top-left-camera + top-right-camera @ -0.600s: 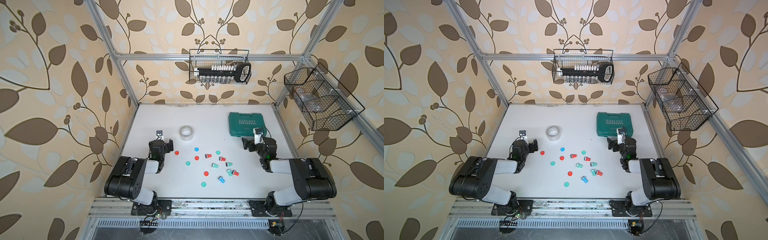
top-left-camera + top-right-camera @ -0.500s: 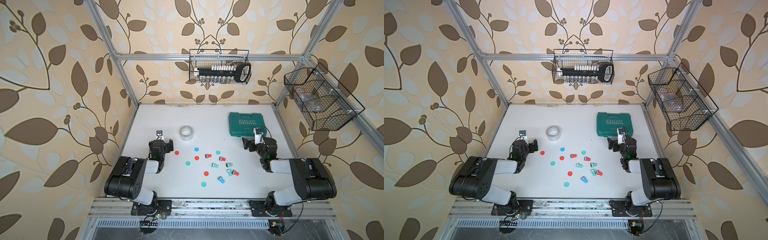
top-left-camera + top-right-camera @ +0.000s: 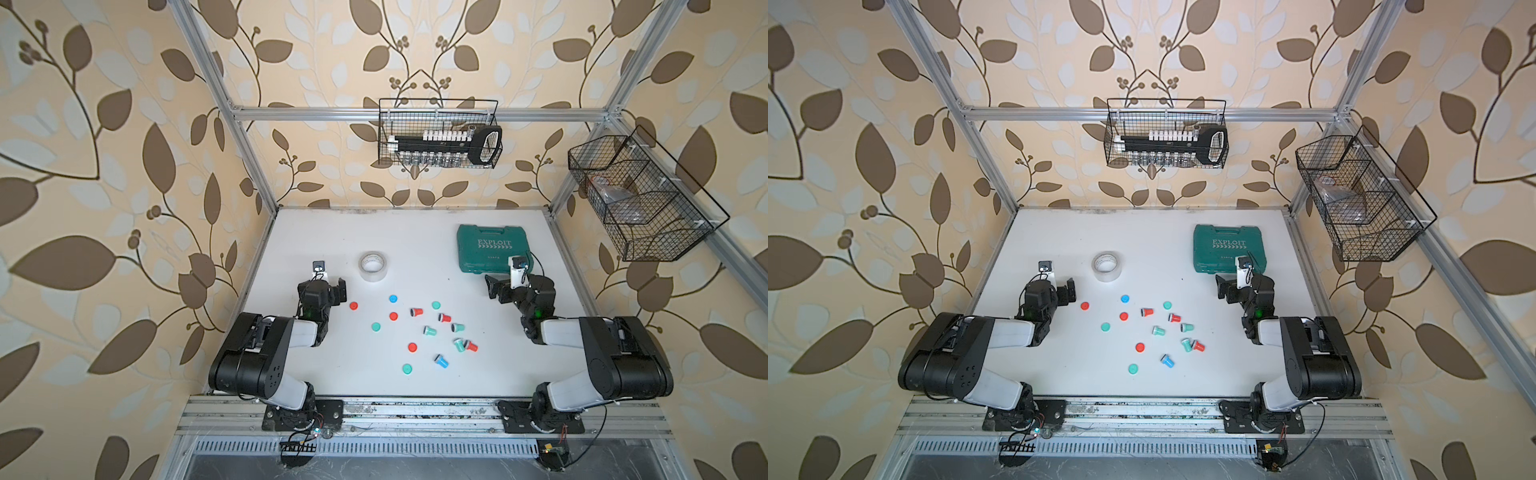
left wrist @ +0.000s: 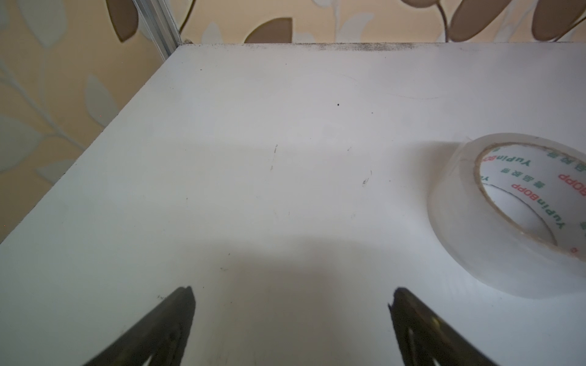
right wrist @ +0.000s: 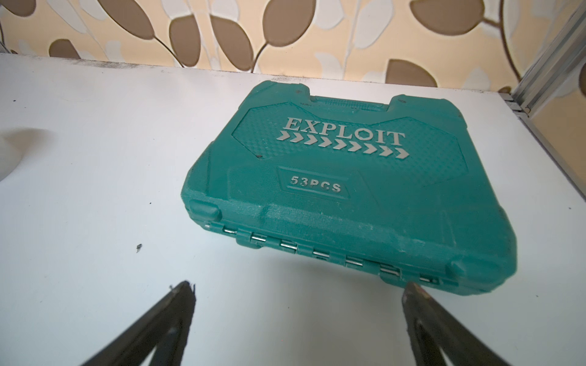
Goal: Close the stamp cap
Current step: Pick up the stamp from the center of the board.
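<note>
Several small stamps lie scattered at mid-table in both top views, among them a red stamp point(image 3: 416, 311), a teal stamp point(image 3: 430, 331) and a blue stamp point(image 3: 441, 360). Loose round caps lie around them, such as a red cap point(image 3: 353, 306), a blue cap point(image 3: 393, 298) and a teal cap point(image 3: 407, 368). My left gripper point(image 3: 321, 285) point(image 4: 291, 296) is open over bare table, left of the red cap. My right gripper point(image 3: 517, 286) point(image 5: 298, 290) is open and empty, right of the stamps. Neither wrist view shows a stamp or cap.
A clear tape roll point(image 3: 373, 266) point(image 4: 507, 215) lies just beyond and right of the left gripper. A green tool case point(image 3: 494, 248) point(image 5: 348, 190) lies closed right in front of the right gripper. Wire baskets point(image 3: 440, 133) point(image 3: 640, 199) hang on the back and right walls.
</note>
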Available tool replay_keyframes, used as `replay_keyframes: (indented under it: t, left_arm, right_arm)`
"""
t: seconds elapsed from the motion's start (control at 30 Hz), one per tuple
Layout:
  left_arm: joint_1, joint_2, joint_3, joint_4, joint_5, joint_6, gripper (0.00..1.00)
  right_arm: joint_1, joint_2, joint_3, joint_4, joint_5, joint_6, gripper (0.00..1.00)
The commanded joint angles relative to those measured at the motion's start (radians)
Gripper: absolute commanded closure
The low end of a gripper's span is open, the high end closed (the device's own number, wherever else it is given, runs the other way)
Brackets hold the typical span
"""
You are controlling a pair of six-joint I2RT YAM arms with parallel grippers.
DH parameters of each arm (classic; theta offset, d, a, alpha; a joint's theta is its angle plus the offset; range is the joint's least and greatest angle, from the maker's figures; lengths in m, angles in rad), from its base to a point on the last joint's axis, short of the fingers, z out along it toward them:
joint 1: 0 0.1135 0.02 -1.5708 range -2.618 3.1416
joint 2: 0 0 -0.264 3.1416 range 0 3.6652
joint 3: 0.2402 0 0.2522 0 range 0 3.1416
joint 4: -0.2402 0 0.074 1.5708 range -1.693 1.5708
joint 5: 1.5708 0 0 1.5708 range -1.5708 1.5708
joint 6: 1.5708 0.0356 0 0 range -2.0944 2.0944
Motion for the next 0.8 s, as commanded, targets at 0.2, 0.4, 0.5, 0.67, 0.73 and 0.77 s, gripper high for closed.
replay_keyframes:
  t: [0.2,0.4,0.5,0.67,0.73,0.77]
  left_arm:
    - [0.031,-0.006,0.035,-0.017,0.051,-0.008,0.01]
    - [0.03,-0.129,0.194,-0.386,-0.093,-0.047,0.01]
    - [0.028,-0.193,0.288,-0.566,-0.173,-0.101,0.01]
    - [0.028,-0.282,0.473,-0.94,-0.184,-0.313,0.01]
    - [0.028,-0.289,0.561,-1.098,-0.082,-0.353,0.01]
    - [0.028,-0.289,0.596,-1.153,-0.044,-0.37,0.01]
  right_arm:
    - [0.011,-0.014,0.03,-0.034,0.093,0.034,0.02]
    - [0.034,-0.164,0.096,-0.293,0.187,0.048,0.02]
    - [0.042,-0.268,0.112,-0.414,0.209,0.073,0.02]
    - [0.076,-0.443,0.191,-0.75,0.158,0.172,0.08]
    - [0.101,-0.495,0.222,-0.869,0.095,0.226,0.14]
    - [0.119,-0.516,0.226,-0.902,0.076,0.238,0.16]
